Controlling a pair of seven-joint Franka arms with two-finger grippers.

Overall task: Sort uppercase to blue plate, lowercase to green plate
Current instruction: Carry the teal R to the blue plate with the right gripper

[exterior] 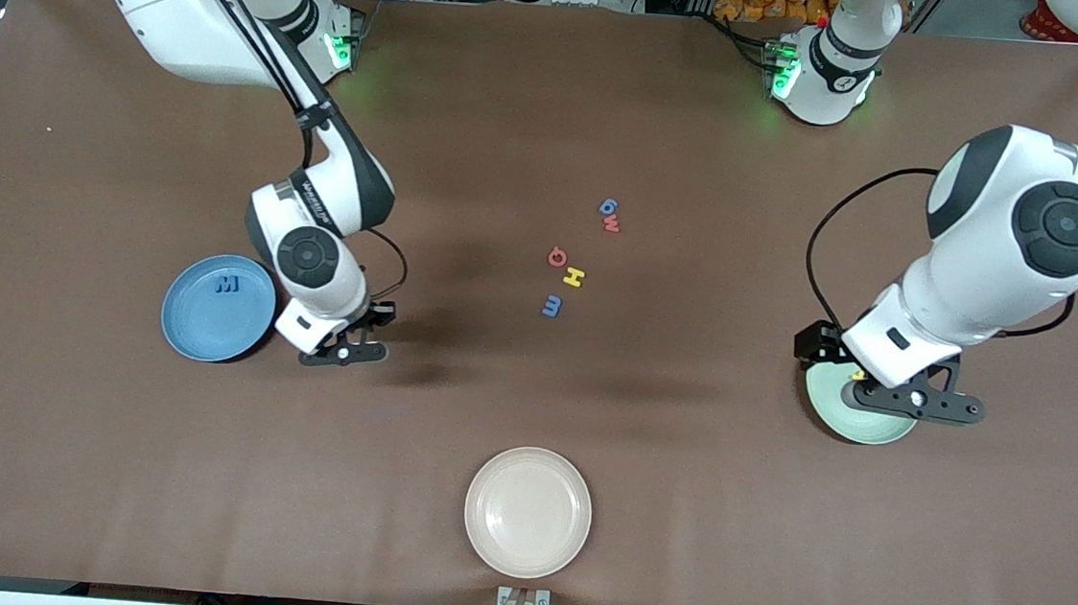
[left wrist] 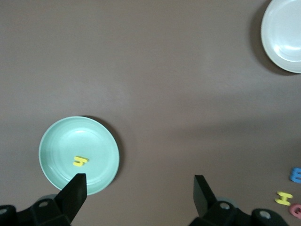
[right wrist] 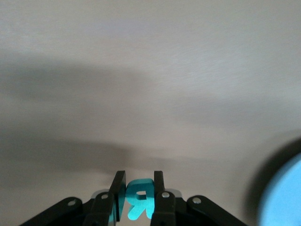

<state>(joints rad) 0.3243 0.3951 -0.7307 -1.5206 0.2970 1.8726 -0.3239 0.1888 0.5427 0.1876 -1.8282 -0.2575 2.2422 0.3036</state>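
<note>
Right gripper: fingers narrow, clamped on teal R, just beside blue plate; M lies on it.
Left gripper: fingers wide, empty, over green plate with yellow h.
Hidden: green plate partly covered by the left arm in the front view.
Mid-table: g, w, Q, H, m.

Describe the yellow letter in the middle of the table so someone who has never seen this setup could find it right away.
Start at the cream plate and look toward the robots' bases to the letter cluster at mid-table. The yellow H lies there between the red ring letter and the blue m. It is the only yellow, blocky letter in the group.
</note>
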